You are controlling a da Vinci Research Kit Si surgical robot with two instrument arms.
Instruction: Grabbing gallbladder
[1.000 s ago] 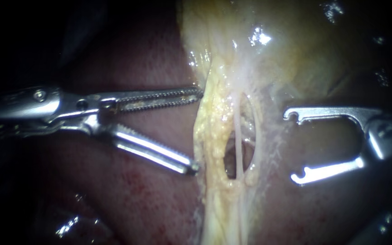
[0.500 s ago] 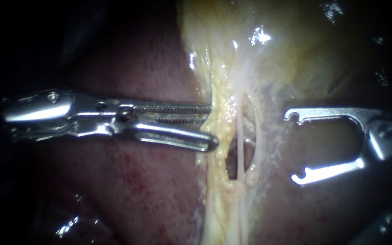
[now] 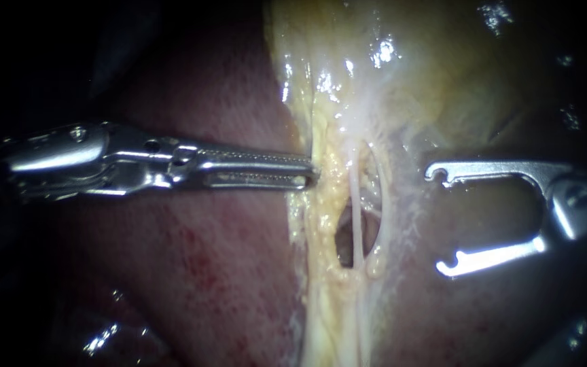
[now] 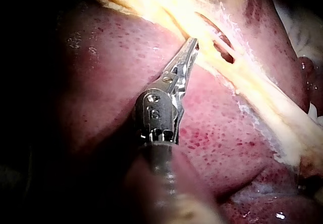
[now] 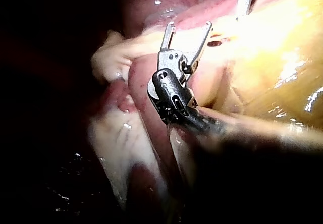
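Note:
The gallbladder [image 3: 443, 75] is pale yellow and fills the upper middle of the endoscope view. It narrows downward into a yellow fatty band [image 3: 321, 217]. My left instrument [image 3: 312, 178] has its toothed jaws together, pinching the band's left edge. From the left wrist view, the left instrument [image 4: 193, 43] has its tips sunk into the yellow band [image 4: 252, 77]. A thin whitish tube [image 3: 357, 224] crosses a dark window in the band. My right instrument [image 3: 437, 219] holds its hooked jaws wide open, just right of the band and touching nothing. The right instrument [image 5: 189, 27] is likewise open in its wrist view.
Dark red liver [image 3: 205, 272] lies under and on both sides of the band; it also shows as the liver [image 4: 116, 72] under my left instrument. Wet pale tissue folds [image 5: 116, 133] lie beside my right instrument's shaft.
My left instrument's jaws went from wide open to closed and moved right onto the yellow band's edge. My right instrument has not moved.

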